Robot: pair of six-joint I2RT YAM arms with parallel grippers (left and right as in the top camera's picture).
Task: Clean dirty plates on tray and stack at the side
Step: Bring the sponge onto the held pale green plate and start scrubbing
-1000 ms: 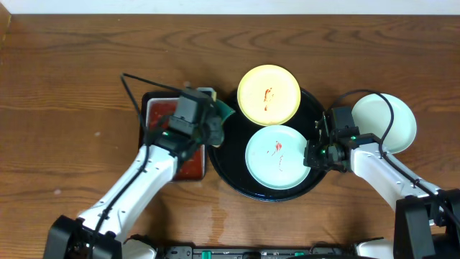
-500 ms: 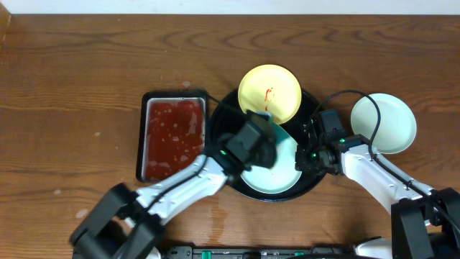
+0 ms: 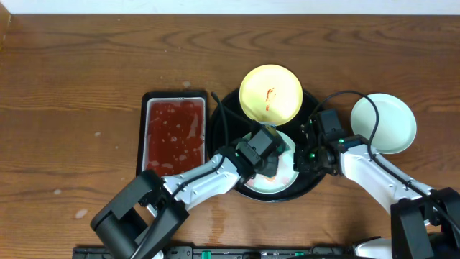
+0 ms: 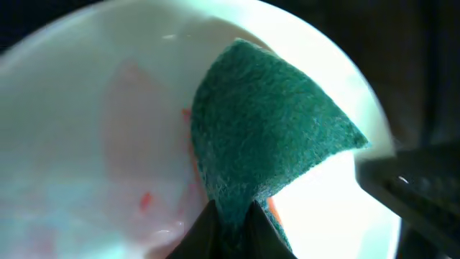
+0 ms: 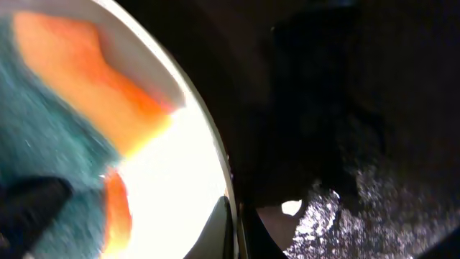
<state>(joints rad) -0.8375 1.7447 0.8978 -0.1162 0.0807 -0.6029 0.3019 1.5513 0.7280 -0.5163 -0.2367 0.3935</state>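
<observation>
Wooden table (image 3: pixel 72 72) bears the black tray (image 3: pixel 233 111); yellow plate (image 3: pixel 270 94) lies at its far edge; mint plate (image 3: pixel 287 155) sits inside, left gripper (image 4: pixel 233 216) pinching a green sponge (image 4: pixel 266 122) pressed on it; right gripper (image 5: pixel 233 216) clamps its rim; other mint plate (image 3: pixel 383 122) rests right of tray.

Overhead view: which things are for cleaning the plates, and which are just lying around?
For the job: black tray, yellow plate, mint plate, side plate, green sponge, left gripper, right gripper, red-liquid tray.
Lying about: wooden table.
</observation>
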